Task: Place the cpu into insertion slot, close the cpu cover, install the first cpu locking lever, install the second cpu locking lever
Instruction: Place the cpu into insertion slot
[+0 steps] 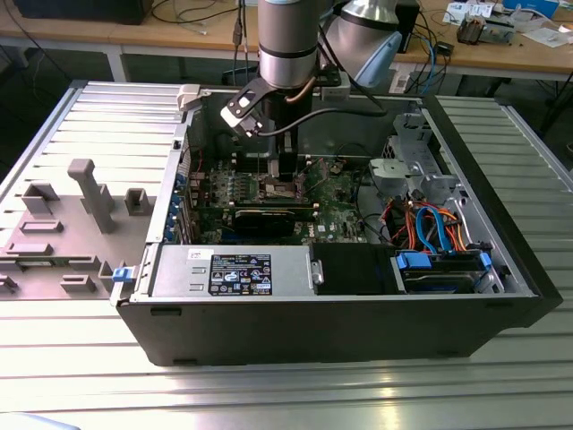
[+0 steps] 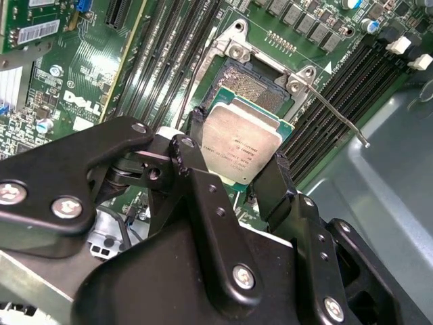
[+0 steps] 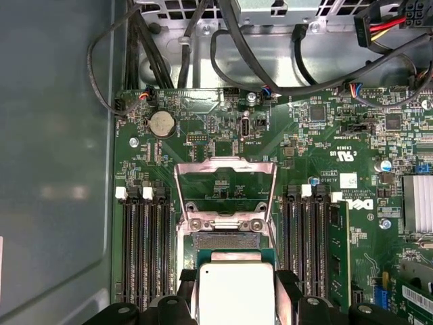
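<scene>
Pinched by two opposite edges between the black fingers (image 2: 195,128) of the gripper (image 2: 240,145), the cpu (image 2: 237,139) was held level with its silvery top facing up. In both wrist views the chip (image 3: 235,291) was seen just beside and partly over the insertion slot (image 2: 254,88), whose golden-brown contact field remained largely uncovered; whether chip and socket touched could not be told. In the first wrist view the cpu cover (image 3: 225,163) was seen swung open, raised from its hinge at the socket's far edge. A thin locking lever (image 2: 338,115) was stretched out unlatched beside the socket, over the long black memory slots (image 2: 338,81) that flanked it on both sides. Socket and slots were set into a green motherboard (image 3: 304,135). In the exterior view the gripper (image 1: 285,170) was lowered into an open computer case (image 1: 501,305) laid flat on a ribbed metal table (image 1: 89,376), with a grey power supply (image 1: 233,269) seated along the case's near wall.
</scene>
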